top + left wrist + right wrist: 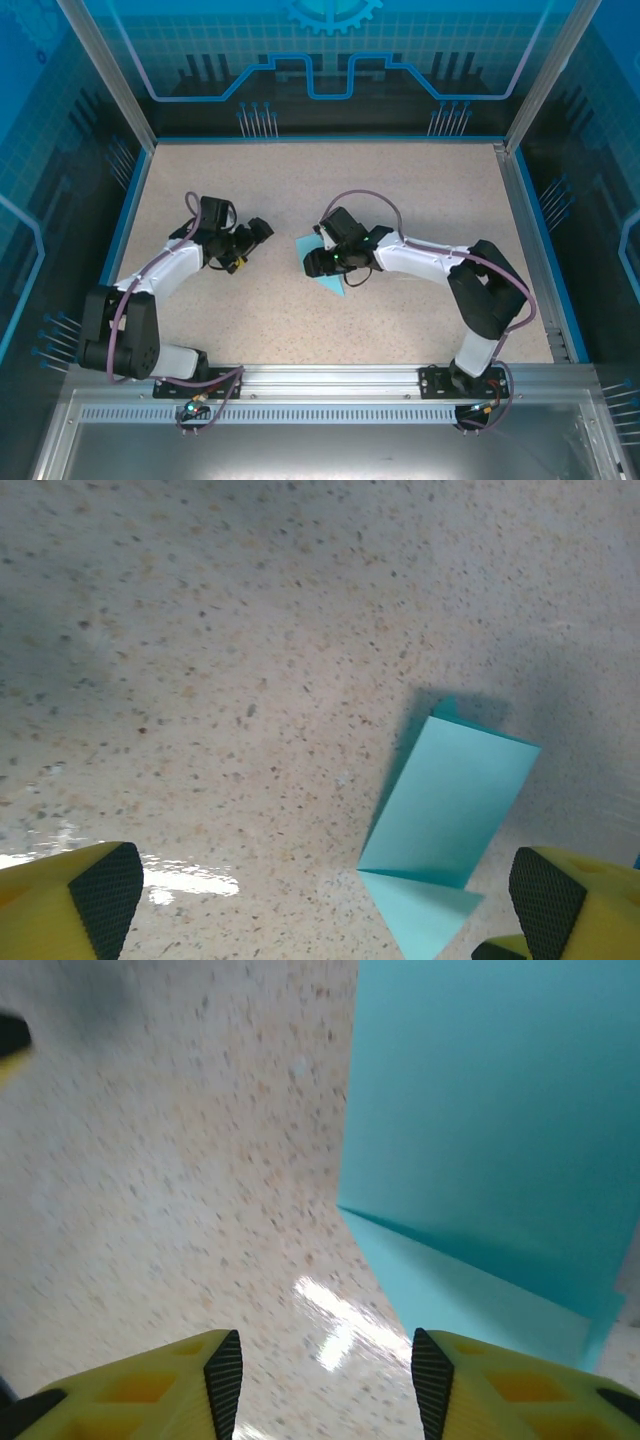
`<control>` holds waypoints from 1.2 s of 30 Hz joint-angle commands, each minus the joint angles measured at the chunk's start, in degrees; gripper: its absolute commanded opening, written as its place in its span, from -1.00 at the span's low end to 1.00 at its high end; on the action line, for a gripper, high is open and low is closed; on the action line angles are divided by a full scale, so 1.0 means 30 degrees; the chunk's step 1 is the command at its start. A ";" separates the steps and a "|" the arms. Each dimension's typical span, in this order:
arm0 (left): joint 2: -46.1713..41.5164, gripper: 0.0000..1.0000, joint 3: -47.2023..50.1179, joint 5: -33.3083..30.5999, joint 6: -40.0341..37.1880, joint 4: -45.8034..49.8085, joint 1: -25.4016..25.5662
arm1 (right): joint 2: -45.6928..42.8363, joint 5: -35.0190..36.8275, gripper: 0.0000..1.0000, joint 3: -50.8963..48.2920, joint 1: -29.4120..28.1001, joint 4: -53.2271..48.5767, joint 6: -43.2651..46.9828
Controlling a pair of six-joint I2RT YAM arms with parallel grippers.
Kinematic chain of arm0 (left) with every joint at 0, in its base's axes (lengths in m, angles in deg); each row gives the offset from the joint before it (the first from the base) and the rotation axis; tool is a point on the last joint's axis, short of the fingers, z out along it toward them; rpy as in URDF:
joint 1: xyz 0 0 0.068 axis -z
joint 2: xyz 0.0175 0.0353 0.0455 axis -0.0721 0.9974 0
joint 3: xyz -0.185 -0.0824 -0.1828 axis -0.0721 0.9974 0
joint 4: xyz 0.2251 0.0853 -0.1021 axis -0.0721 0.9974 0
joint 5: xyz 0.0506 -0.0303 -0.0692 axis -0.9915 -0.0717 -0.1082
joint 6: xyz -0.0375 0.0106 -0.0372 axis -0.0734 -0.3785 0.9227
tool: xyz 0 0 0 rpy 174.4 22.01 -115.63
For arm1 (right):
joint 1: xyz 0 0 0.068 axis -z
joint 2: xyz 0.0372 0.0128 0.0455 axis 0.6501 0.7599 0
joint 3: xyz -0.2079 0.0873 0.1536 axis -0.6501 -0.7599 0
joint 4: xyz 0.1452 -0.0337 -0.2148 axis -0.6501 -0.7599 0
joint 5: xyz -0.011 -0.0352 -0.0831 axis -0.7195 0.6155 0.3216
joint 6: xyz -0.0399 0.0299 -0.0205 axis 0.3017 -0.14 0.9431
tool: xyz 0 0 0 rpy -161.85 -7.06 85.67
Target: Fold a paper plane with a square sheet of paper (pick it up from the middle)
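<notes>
My right gripper [327,1380] hangs low over the speckled table [150,1160], jaws parted with bare tabletop between them. Just ahead and to the right lies the square sheet of paper [480,1110], one flap standing up from a crease. My left gripper [325,890] gapes wide and empty, near the sheet's other side.

The light cyan sheet of paper [328,282] lies near the middle of the speckled table [400,190]. It is creased into 2 panels: 1 lies flat on the surface, and the other stands tilted up from the fold.
</notes>
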 commanded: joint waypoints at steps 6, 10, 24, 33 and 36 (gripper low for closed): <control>0.0855 0.95 -0.0548 0.2061 -0.1572 -0.0330 0.0837 | 0.0919 0.0438 0.01 -0.1438 0.0394 0.3302 -0.4507; 0.0969 0.95 -0.0481 0.2665 -0.1750 -0.0647 0.0966 | 0.1155 -0.0114 0.00 -0.2125 0.0761 0.4140 -0.4925; 0.1731 0.90 -0.0189 0.4287 -0.1613 -0.1523 0.2164 | 0.1337 -0.0483 -0.03 -0.3694 0.1535 0.5232 -0.5567; 0.2636 0.77 0.0159 0.5525 -0.0566 -0.2018 0.3028 | 0.1984 -0.2166 -0.05 -0.5468 0.2486 0.7516 -0.7481; 0.3018 0.70 0.0151 0.5750 -0.0155 -0.2254 0.3433 | 0.2066 -0.2832 -0.05 -0.6199 0.2944 0.8568 -0.8187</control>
